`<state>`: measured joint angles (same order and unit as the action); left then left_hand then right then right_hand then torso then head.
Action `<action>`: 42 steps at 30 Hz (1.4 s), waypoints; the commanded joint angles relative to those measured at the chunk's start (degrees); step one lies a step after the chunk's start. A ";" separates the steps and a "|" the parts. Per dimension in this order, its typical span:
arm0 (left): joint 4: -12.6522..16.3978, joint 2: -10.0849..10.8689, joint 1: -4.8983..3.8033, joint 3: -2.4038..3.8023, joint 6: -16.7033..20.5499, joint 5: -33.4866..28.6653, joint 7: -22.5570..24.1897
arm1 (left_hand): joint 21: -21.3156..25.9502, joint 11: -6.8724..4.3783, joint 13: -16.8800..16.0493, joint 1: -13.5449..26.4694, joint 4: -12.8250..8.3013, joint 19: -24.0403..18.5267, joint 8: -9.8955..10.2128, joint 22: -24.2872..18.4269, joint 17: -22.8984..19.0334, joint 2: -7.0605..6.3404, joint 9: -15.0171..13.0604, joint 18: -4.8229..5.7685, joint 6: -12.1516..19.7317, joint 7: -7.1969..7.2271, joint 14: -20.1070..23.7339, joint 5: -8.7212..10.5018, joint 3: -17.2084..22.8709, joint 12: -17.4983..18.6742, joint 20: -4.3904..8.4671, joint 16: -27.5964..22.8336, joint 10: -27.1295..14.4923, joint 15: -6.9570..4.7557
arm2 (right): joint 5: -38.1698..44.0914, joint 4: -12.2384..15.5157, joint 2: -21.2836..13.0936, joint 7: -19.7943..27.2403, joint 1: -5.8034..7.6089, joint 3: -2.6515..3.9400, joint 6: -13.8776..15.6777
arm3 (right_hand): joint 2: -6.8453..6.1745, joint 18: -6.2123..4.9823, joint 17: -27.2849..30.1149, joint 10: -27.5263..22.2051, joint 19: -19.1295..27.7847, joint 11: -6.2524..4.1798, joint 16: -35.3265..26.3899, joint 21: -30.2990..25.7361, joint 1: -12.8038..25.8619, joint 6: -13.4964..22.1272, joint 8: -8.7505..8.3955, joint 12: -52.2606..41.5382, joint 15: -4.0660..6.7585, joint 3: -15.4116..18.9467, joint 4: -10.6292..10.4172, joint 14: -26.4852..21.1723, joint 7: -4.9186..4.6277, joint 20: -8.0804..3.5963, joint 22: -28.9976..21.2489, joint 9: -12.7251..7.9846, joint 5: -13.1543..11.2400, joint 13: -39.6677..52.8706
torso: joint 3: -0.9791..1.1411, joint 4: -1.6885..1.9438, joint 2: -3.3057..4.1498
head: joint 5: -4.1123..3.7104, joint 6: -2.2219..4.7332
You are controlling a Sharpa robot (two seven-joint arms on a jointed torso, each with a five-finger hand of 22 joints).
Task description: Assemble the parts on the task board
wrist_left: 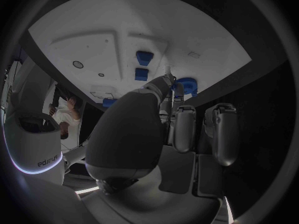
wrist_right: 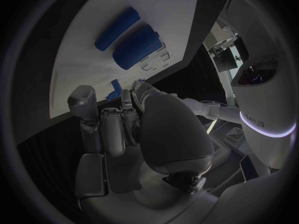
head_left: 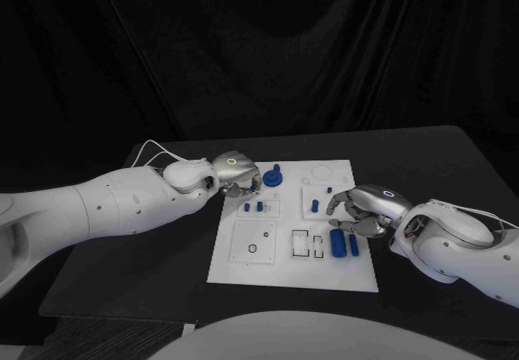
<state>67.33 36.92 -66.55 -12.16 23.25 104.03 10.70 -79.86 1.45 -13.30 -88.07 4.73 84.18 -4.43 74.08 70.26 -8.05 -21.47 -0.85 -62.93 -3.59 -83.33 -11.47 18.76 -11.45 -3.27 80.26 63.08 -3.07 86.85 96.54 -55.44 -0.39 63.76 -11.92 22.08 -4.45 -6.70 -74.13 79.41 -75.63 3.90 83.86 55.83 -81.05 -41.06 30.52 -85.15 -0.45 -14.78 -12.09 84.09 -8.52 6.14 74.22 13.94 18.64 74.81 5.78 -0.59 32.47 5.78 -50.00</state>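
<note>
Task board (head_left: 290, 274): I see it flat on the counter (head_left: 151, 255); blue parts (head_left: 340, 243) lie on it.
Left hand (head_left: 234, 174): over the board's far corner; grip unclear to me.
Right hand (head_left: 366, 210): fingers curled; grip unclear.
Right wrist view: two long blue parts side by side.

head: high, looking down at task board (head_left: 292, 274) | wrists: close behind hands | shared: board

One white task board (head_left: 283, 270) on black counter (head_left: 433, 165). Two silver hands: left hand (head_left: 230, 169), right hand (head_left: 369, 209). Blue parts: several visible, exact count unclear; two long ones (head_left: 338, 243) (head_left: 355, 244), one round (head_left: 274, 178).
</note>
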 commanded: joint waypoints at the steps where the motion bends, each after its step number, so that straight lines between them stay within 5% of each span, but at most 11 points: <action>1: -0.22 -0.34 0.19 0.05 -0.52 0.07 -0.16 | -0.38 -0.86 -1.59 0.78 -0.96 0.26 0.69 12.71 -0.45 0.61 0.68 -1.58 0.71 -0.01 0.22 0.64 3.16 -0.91 0.13 -0.39 2.63 -0.31 | 0.08 0.02 0.02 -0.72 -0.15 0.03 -0.08 | -0.52 -0.21 -9.81 -0.46 0.21 0.10 -0.78 -1.06 -0.55 -0.11 0.92 1.03 0.30 -0.79 0.07 1.92 0.13 0.09 6.59 -0.49 0.76 6.62 | 0.00 -0.10 -0.03 | 0.00 0.00; 42: -3.11 -2.96 1.63 0.05 -2.74 0.07 -0.84 | 0.42 -0.87 -1.98 0.70 -1.21 -0.22 0.66 12.47 -1.85 0.84 1.03 -1.76 1.07 0.04 0.89 0.51 3.26 -0.75 0.10 -1.24 2.62 -0.35 | 0.08 -0.24 0.39 -0.94 -0.29 0.03 -0.55 | -0.49 -0.24 -9.76 -0.52 0.33 0.10 -0.84 -1.29 -0.79 -0.15 0.97 1.08 0.29 -0.97 0.22 1.87 0.13 0.10 6.53 -0.50 0.86 6.55 | 0.08 -0.09 -0.04 | -0.12 0.00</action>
<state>64.21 34.18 -65.25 -12.02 21.53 104.02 9.58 -79.83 1.34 -13.43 -88.07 4.72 84.18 -4.42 74.08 68.66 -8.05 -21.17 -0.85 -62.20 -3.49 -83.01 -10.83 18.77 -11.46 -3.27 79.57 63.37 -3.37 86.84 96.28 -55.08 -0.44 63.62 -11.92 21.85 -4.45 -6.70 -74.13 79.41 -75.62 3.90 83.86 55.83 -81.05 -41.06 30.52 -85.15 -0.45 -14.78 -12.08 84.09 -8.52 6.14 74.22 13.93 18.64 74.81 5.80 -0.68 32.43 5.64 -50.00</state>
